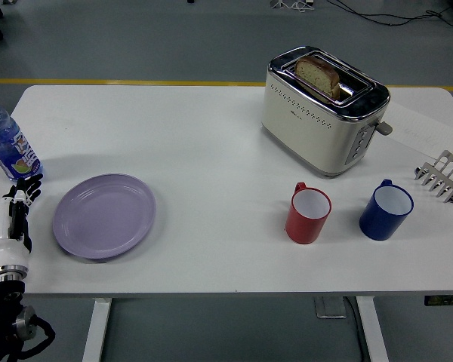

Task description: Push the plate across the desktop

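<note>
A lavender plate (104, 216) lies flat on the left part of the white table (211, 143). My left hand (16, 215) rests at the table's left edge, just left of the plate and a small gap away from its rim. Its white-backed fingers point forward, spread apart, holding nothing. My right arm does not show.
A water bottle (6, 142) stands at the far left, just behind my left hand. A cream toaster (321, 113) with bread in it stands at the back right. A red mug (308, 214), a blue mug (386, 210) and a metal rack (442, 176) stand at the right.
</note>
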You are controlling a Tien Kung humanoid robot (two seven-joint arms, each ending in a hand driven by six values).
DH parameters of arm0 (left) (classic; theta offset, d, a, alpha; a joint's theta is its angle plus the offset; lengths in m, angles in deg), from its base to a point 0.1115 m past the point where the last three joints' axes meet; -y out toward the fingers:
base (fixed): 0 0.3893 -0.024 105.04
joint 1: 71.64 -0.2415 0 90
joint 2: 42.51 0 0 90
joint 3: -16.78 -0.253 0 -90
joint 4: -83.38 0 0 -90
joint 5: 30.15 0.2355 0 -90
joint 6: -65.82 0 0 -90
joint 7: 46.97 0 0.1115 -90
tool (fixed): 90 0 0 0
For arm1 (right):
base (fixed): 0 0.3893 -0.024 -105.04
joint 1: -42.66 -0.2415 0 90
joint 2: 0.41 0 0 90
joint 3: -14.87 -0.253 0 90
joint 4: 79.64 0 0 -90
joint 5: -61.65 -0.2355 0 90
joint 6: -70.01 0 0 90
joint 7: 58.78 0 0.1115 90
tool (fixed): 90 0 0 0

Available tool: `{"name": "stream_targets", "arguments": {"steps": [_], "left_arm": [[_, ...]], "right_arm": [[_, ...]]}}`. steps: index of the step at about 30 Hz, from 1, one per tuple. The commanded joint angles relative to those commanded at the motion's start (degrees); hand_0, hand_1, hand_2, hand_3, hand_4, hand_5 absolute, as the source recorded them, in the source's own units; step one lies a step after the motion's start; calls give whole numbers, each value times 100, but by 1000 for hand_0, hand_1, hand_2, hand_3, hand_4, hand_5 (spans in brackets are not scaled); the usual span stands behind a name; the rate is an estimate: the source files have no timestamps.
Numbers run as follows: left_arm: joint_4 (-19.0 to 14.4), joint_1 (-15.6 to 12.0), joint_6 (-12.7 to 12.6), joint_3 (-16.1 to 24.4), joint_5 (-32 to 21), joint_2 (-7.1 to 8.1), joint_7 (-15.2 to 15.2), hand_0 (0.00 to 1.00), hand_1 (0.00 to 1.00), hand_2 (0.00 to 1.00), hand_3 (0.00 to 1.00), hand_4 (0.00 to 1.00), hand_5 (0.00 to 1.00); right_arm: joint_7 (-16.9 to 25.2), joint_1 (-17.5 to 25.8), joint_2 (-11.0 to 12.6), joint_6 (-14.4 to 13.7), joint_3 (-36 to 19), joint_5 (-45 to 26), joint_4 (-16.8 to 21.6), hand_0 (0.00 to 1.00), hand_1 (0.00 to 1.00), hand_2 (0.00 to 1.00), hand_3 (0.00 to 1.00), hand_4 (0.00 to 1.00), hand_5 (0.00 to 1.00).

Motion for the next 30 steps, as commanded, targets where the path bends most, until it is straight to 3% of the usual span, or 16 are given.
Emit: {"name": "stream_targets", "arguments": {"steps": [7,30], "left_arm": [[49,106,-154,-154,-130,-70,0,887,894,869,722,510,998],[246,419,-214,-514,-362,-352,0,884,890,872,719,503,998]], "right_arm": [[-4,-7,-23,8,1,30,0,529,486,592,551,251,197],[-34,11,-75,9,-1,100,0,528,488,597,550,249,197]]}}
